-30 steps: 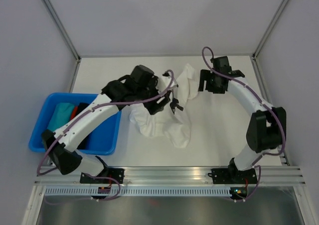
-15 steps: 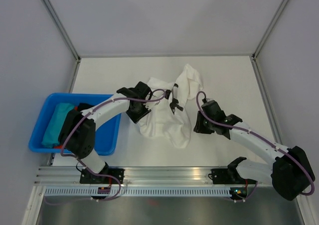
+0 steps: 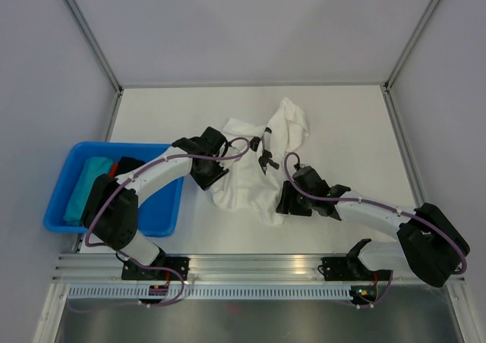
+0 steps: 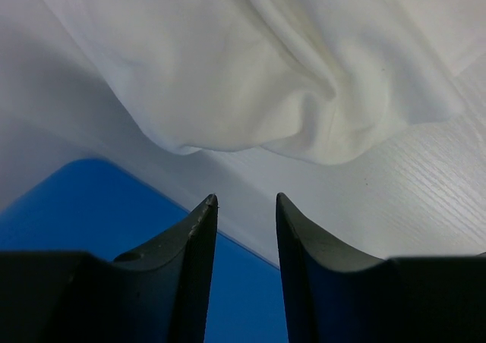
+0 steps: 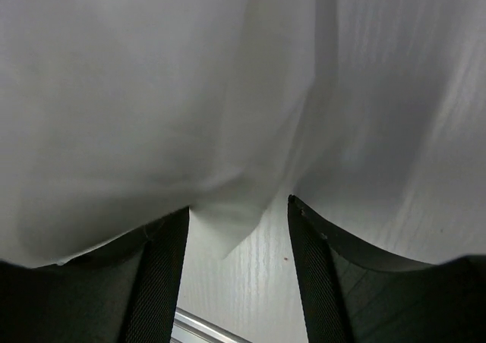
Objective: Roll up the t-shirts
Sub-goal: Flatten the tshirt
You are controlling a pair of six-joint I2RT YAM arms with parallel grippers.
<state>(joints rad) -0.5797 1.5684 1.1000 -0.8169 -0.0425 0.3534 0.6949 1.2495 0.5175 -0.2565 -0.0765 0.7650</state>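
1. From above, the white t-shirt is lying crumpled mid-table. The left gripper is sitting at its left edge and the right gripper at its near-right edge. Teal cloth is resting in the blue bin.
2. The left wrist view is showing that gripper's jaws parted and empty, with cloth just ahead.
3. The right wrist view is showing its jaws apart, with a cloth fold lying between them, unpinched.

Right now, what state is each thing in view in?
white t-shirt: crumpled on the table, not rolled.
teal cloth roll: bundled up, lying in the blue bin.
left gripper: open and empty, just short of the shirt's edge.
right gripper: open, a corner of the shirt hanging between its jaws, not pinched.
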